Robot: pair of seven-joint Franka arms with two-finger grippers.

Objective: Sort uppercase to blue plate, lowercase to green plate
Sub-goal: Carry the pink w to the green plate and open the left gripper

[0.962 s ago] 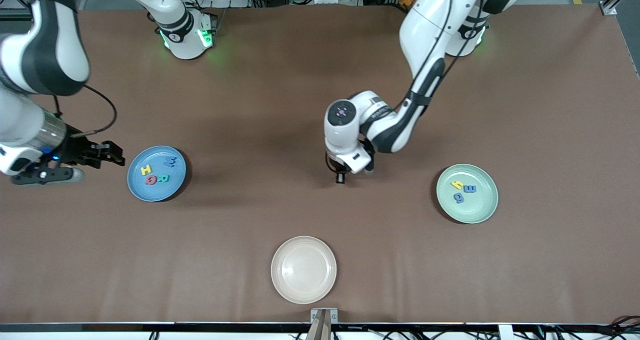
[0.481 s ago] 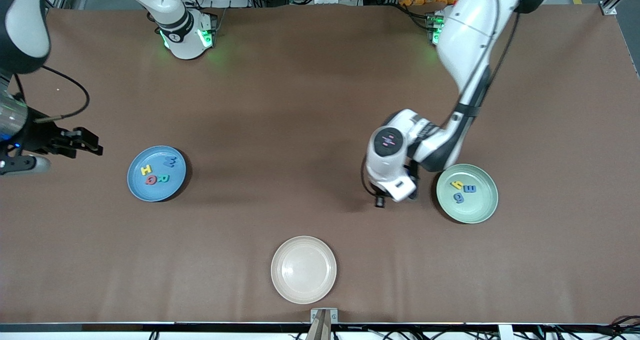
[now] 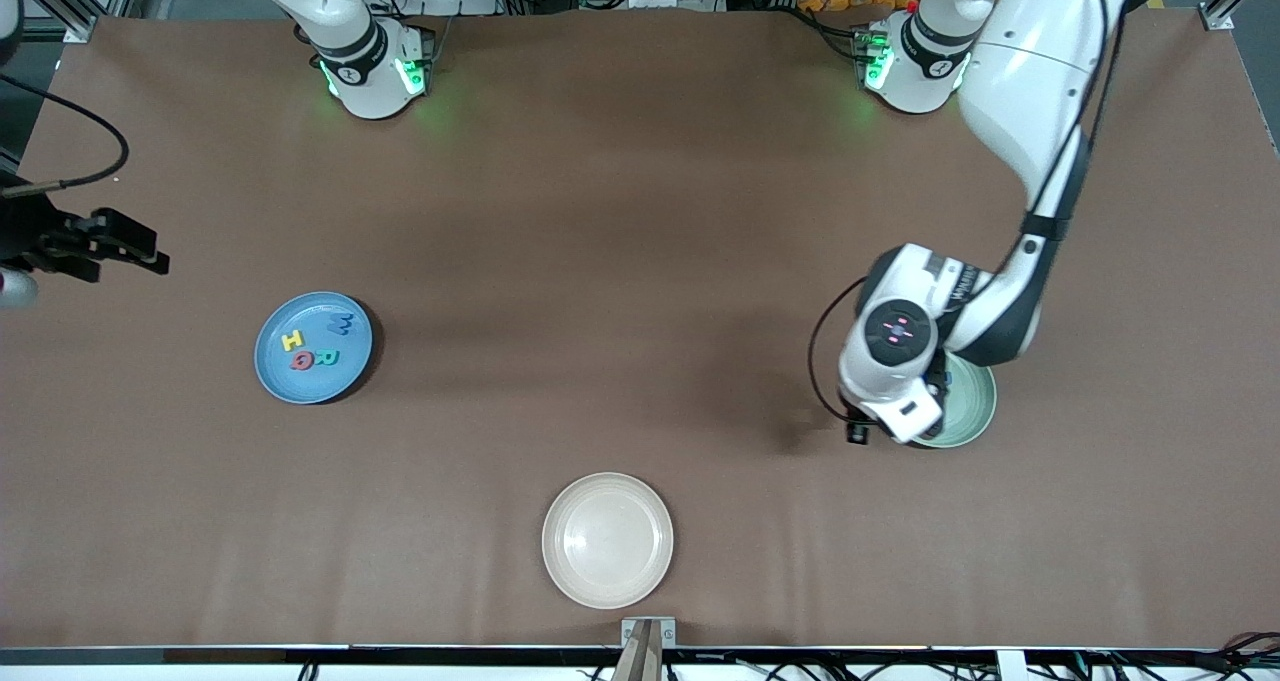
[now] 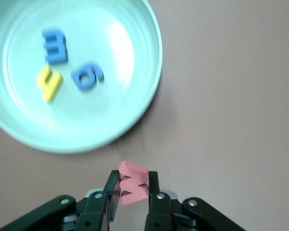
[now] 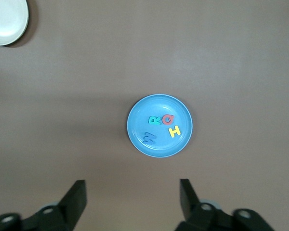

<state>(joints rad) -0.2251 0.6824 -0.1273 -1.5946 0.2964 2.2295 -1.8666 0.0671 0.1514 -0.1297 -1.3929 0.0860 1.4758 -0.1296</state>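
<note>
My left gripper (image 4: 134, 176) is shut on the red lowercase w (image 4: 134, 183) and hangs over bare table just outside the rim of the green plate (image 4: 153, 57). In that plate lie the blue m (image 4: 54, 45), yellow y (image 4: 49, 83) and blue g (image 4: 88, 76). From the front, the left hand (image 3: 892, 366) hides most of the green plate (image 3: 978, 408). The blue plate (image 3: 285, 381) holds the uppercase H (image 3: 292, 340), Q (image 3: 300, 361), R (image 3: 327, 358) and W (image 3: 341, 323). My right gripper (image 5: 132, 186) is open and empty, high over the table beside the blue plate (image 5: 137, 120).
An empty cream plate (image 3: 607, 540) sits near the table's front edge, midway between the two coloured plates. It also shows in a corner of the right wrist view as the cream plate (image 5: 5, 21). Both arm bases stand along the table's back edge.
The left arm has carried the red w from over the middle of the table to the green plate's edge. The right arm has pulled away from the blue plate, and its jaws have spread wider.
</note>
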